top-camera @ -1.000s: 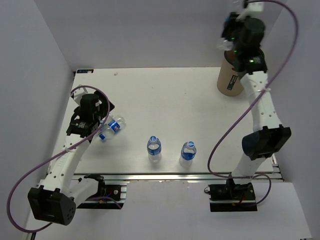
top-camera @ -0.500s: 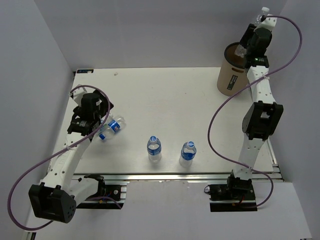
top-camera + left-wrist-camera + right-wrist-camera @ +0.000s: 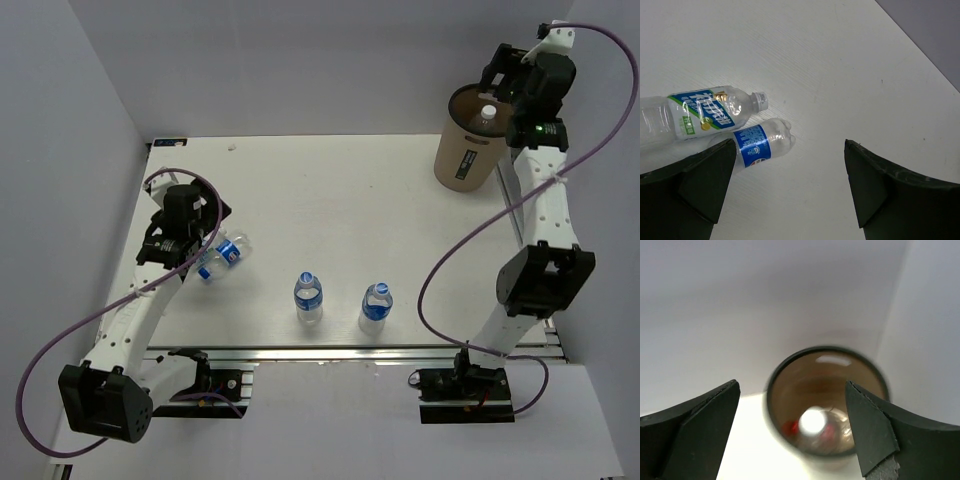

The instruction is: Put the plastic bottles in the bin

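Bench [image 3: 350,200] with bin [image 3: 458,165]: more than 1 bottle [image 3: 487,113] inside the bin.
Right claw [image 3: 790,390] wide, empty, above the bin. Left claw [image 3: 790,142] wide, far from the bin, over 2 lying bottles [image 3: 757,142]; 2 upright bottles [image 3: 308,298] nearer the bin.
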Controlling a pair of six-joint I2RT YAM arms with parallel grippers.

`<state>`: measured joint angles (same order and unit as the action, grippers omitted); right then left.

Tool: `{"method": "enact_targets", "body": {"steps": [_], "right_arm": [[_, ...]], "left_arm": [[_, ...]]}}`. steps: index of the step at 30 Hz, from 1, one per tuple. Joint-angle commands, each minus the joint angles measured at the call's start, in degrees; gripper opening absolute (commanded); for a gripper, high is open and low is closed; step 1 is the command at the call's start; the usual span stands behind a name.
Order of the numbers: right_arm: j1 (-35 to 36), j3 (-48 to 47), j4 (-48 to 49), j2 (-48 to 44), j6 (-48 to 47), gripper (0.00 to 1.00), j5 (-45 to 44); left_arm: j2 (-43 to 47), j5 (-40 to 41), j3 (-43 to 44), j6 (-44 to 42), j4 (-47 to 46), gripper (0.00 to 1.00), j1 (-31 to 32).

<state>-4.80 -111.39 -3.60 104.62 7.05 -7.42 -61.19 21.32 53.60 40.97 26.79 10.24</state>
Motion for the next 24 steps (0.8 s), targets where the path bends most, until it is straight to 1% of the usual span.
{"method": "enact_targets", "body": {"steps": [1, 2, 4, 5, 6, 7, 8, 9, 10, 11, 12, 13, 14, 15, 16, 17, 18, 19, 20, 24], "right_arm": [[1.19, 4.32, -10.24, -8.19, -1.07, 0.89, 17.05], [4.07, 5.47, -13.60, -9.59, -3.16, 0.89, 18.31], [9.69, 9.33, -19.49, -15.12, -5.28, 0.89, 12.90], [16.07, 16.40, -21.87, -17.76, -6.42, 0.89, 6.08], [19.44, 21.08, -21.28, -23.35, -5.65, 0.89, 2.97], [22.26, 25.48, -20.76, -26.02, -4.95, 0.89, 2.24], [27.07, 33.53, -19.71, -28.83, -4.07, 0.89, 4.15], [29.64, 36.57, -19.87, -33.29, -1.28, 0.89, 4.08], [34.46, 38.95, -20.48, -34.99, 0.14, 0.89, 3.56], [36.77, 42.45, -22.23, -35.01, 0.16, 0.89, 2.34], [39.49, 43.44, -23.38, -39.10, 2.59, 0.89, 1.54], [41.86, 44.24, -24.17, -40.18, 3.05, 0.89, 1.01], [46.59, 45.20, -25.92, -40.98, 3.32, 0.89, 0.74], [48.90, 45.39, -27.24, -42.12, 3.84, 0.89, 0.65], [52.92, 45.30, -28.65, -42.39, 4.81, 0.89, -0.39], [54.70, 44.95, -30.49, -42.39, 5.86, 0.89, -5.97], [56.46, 44.25, -34.42, -41.78, 8.22, 0.89, -9.25], [58.74, 44.07, -36.29, -41.34, 9.29, 0.89, -11.54], [59.46, 43.98, -39.27, -40.29, 10.08, 0.89, -14.17], [63.50, 46.00, -42.44, -38.44, 11.41, 0.89, -14.82]], "left_arm": [[1.42, -3.65, -0.17, -0.19, -1.48, 0.98, -0.04], [1.51, -3.74, -0.08, -0.10, -1.21, 0.98, 0.04], [1.95, -4.36, -0.95, -0.19, -1.91, 0.98, 0.04], [2.21, -4.97, -1.22, -0.19, -2.26, 0.98, -0.04], [2.65, -6.28, -1.66, -0.28, -2.70, 0.98, 0.04], [2.83, -6.90, -2.01, -0.36, -3.40, 0.98, 0.04], [2.92, -7.26, -2.36, -0.45, -3.58, 0.98, -0.04], [3.00, -7.78, -2.54, -0.54, -3.67, 0.98, 0.04], [3.00, -7.96, -2.54, -0.54, -3.76, 0.98, 0.04], [2.83, -8.22, -2.63, -0.54, -3.85, 0.98, 0.04], [2.66, -8.92, -2.71, -0.54, -4.11, 0.98, -0.04], [2.31, -9.54, -2.89, -0.54, -4.63, 0.98, -0.04], [2.13, -10.07, -3.07, -0.54, -4.90, 0.98, 0.04], [1.86, -10.77, -3.07, -0.54, -5.16, 0.98, 0.04], [1.60, -11.04, -3.07, -0.54, -5.08, 0.98, -0.04], [1.16, -11.13, -2.98, -0.54, -4.82, 0.98, 0.04], [0.99, -11.04, -2.89, -0.37, -4.64, 0.98, 0.04], [0.90, -11.04, -2.98, -0.37, -4.64, 0.98, 0.04], [0.90, -11.13, -2.98, -0.19, -4.55, 0.98, -0.04], [1.42, -9.90, -2.81, -0.37, -3.76, 0.98, -0.04]]}}
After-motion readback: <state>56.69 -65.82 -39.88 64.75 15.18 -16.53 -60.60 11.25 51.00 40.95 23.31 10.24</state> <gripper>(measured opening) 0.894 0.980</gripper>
